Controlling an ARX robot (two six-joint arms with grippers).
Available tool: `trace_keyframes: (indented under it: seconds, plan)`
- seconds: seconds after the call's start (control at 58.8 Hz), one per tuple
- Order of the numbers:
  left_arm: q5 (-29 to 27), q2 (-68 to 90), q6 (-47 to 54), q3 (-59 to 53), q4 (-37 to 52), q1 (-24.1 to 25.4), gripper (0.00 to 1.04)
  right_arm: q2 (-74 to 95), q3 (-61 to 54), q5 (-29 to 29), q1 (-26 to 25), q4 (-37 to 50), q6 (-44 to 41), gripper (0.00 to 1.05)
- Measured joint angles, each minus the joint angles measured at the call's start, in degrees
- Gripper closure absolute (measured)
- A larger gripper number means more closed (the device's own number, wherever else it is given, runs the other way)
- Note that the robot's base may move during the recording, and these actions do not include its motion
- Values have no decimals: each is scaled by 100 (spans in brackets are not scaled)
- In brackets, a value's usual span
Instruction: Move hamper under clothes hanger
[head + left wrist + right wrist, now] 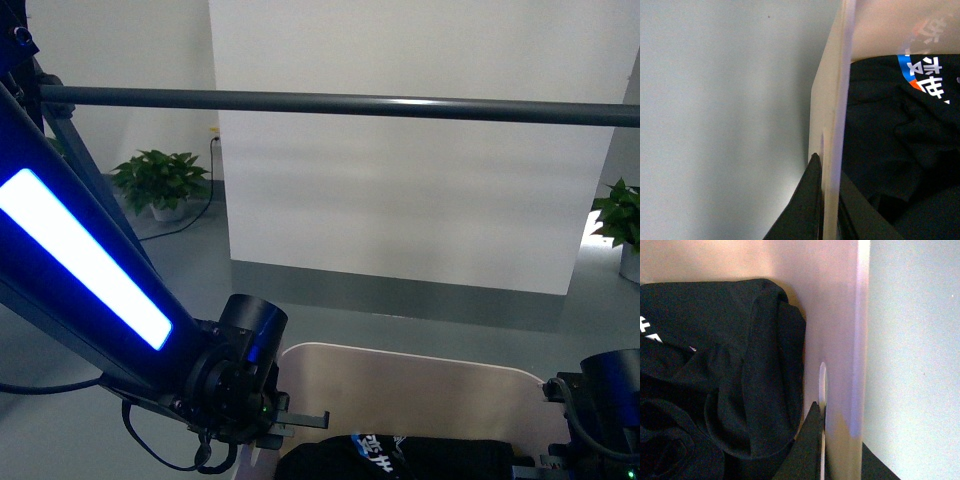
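Observation:
The beige hamper (410, 385) sits low in the front view, between my two arms, with dark clothes inside. My left gripper (285, 420) is shut on its left rim; in the left wrist view the black fingers (807, 200) pinch the hamper wall (837, 100) by a handle cut-out. My right gripper (545, 455) is shut on the right rim; in the right wrist view its fingers (807, 445) clamp the wall (840, 340) at the cut-out. A horizontal bar of the dark grey clothes hanger (330, 103) crosses overhead, ahead of the hamper.
Black clothing with blue and white print (900, 125) fills the hamper (715, 380). A white wall panel (400, 180) stands ahead. Potted plants stand at the left (160, 180) and right (622, 215). The floor (725, 110) is grey.

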Motion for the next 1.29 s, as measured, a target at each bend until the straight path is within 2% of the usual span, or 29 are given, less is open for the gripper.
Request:
trace_keyframes:
  seconds: [0.153,0.204,0.255,0.306,0.357,0.442,0.782,1.055,1.293]
  plan:
    - [7,0,0,0,4,-4,101,0,0,4,-2,0,0,102]
    - [81,0,59,-177,520,-2,101,0,0,7,-2,0,0,102]
    - [127,35,197,-494,1709,0,101,2,-13,52,-2,28,37,102]
    - [125,114,254,-608,2465,7,101,85,-236,321,9,922,391,102]
    - [114,136,273,-608,2664,15,101,175,-282,424,31,1554,673,102]
    - [28,131,304,-573,2669,22,101,195,-273,400,31,1823,861,102]
    - [-7,157,363,-542,2363,50,101,313,-262,225,35,1687,1016,102]
    - [-90,201,492,-345,1419,59,101,315,-170,-151,-17,1032,1172,102]
    - [-98,251,505,-212,1071,101,101,345,116,-426,-114,420,1176,102]
